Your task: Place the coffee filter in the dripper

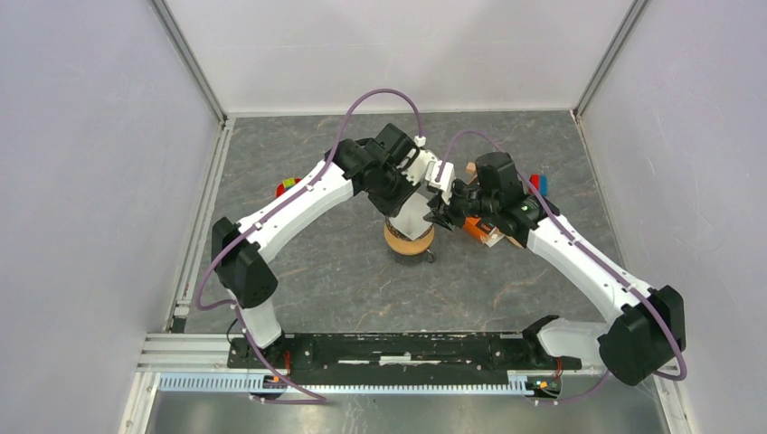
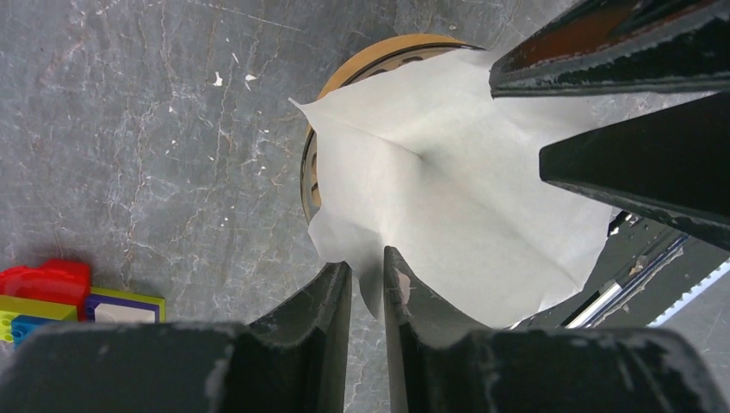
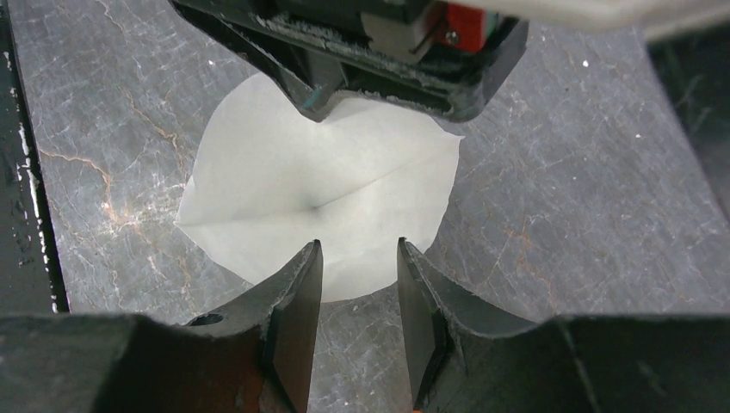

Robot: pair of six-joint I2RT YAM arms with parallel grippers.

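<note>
Fingers of the left gripper (image 2: 368,262) are held narrowly parted astride the near rim of the coffee filter (image 2: 448,189), which appears unpinched; the right gripper (image 3: 359,245) is spread wider at the opposite rim. Beyond, the paper is splayed mouth-up over a tan disc (image 2: 357,69), the dripper, partly hidden beneath it.

The coffee filter (image 3: 318,202) sits over the round disc (image 2: 344,82), between my left gripper (image 2: 368,284) and right gripper (image 3: 357,258); toy blocks (image 2: 52,297) lie left.

Robot lab cell, white panel walls (image 1: 81,181), aluminium frame (image 1: 192,56), marbled tabletop (image 1: 362,289)
</note>
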